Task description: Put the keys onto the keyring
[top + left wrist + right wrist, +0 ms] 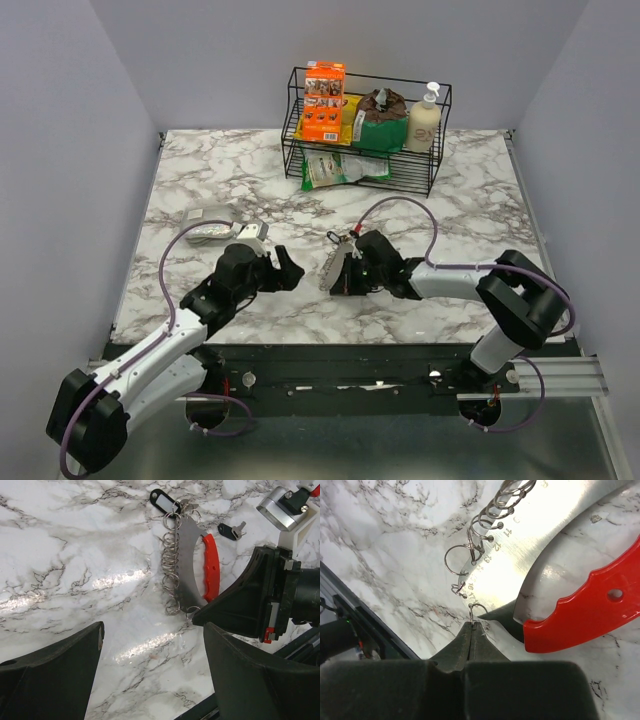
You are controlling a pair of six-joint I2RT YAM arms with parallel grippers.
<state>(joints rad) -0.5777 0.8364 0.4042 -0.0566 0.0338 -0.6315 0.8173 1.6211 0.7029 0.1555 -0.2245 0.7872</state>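
One curved steel plate, red-gripped, wire rings along its edge; right gripper clenched the end ring at 6 o'clock; left gripper stood released.

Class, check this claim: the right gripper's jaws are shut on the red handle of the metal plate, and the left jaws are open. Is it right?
Not quite. The right gripper is shut on a small wire ring at the numbered edge of the metal plate, not on the red handle, as the right wrist view shows. The left gripper is indeed open.
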